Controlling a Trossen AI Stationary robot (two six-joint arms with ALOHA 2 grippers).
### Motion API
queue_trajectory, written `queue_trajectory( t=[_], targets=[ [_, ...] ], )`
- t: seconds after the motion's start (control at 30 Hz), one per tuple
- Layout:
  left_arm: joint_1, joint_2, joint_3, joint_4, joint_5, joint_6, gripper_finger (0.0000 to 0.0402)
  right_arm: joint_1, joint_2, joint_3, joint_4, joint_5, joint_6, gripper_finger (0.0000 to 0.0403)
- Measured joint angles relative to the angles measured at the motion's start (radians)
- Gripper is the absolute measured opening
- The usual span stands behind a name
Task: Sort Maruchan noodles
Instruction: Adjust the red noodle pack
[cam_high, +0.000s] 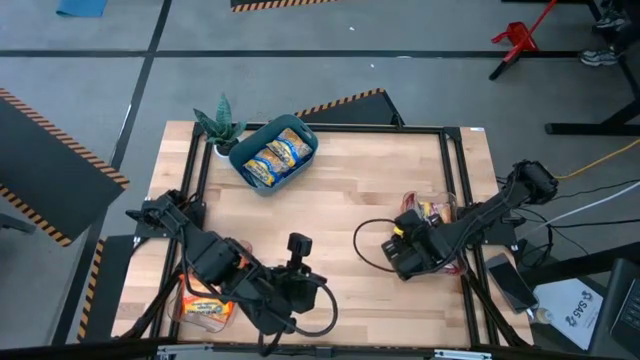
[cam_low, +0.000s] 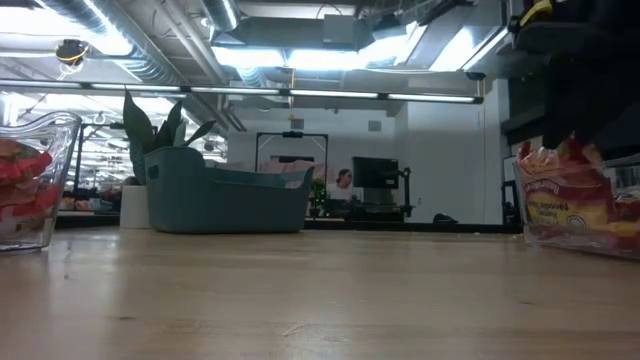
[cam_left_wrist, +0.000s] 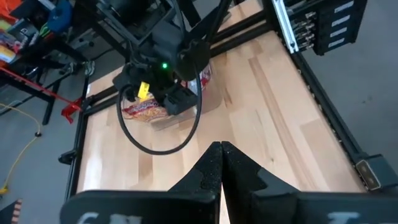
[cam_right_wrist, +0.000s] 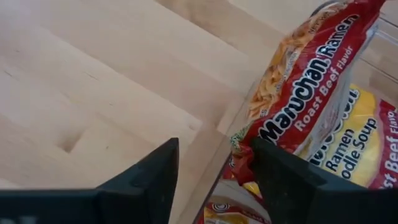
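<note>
Right gripper (cam_right_wrist: 214, 171) over clear tray (cam_high: 447, 207) at table's right edge, fingers spread, gripping nothing; red Maruchan packet (cam_right_wrist: 305, 87) leaning in tray just ahead. Blue-yellow packets (cam_high: 277, 158) in teal bin (cam_high: 262, 185), far side. Left gripper (cam_left_wrist: 221, 177) pressed together, near edge, beside orange packets (cam_high: 205, 308).

A broad stretch of bare wooden table (cam_high: 350, 190) lies open between the two arms, offering clear passage across the middle. At the far edge, a teal bin (cam_high: 275, 155) loaded with packets (cam_high: 277, 158) and a small potted plant (cam_high: 220, 125) block the left corner. On the right, a clear tray (cam_low: 575, 215) piled with Maruchan noodles (cam_right_wrist: 311, 87) stands directly beside the right gripper (cam_right_wrist: 214, 174), whose fingers stand apart. A second tray (cam_high: 205, 305) sits at the near left, under the left arm; the left gripper (cam_left_wrist: 221, 152) is closed over open wood.
</note>
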Motion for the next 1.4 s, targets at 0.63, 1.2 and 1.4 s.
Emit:
queue_trajectory(
  t=[0.63,1.2,1.4],
  targets=[
    [0.003,0.0,0.0,-0.024,-0.001,-0.011,0.0,0.001,0.0,0.065,-0.144,-0.094,0.103,0.0006],
    [0.004,0.0,0.0,-0.042,-0.001,-0.008,0.0,-0.018,-0.049,0.201,-0.381,-0.234,0.183,0.0],
    [0.013,0.0,0.0,-0.089,0.0,0.012,0.0,-0.008,-0.071,0.201,-0.38,-0.563,0.069,0.0]
  ],
)
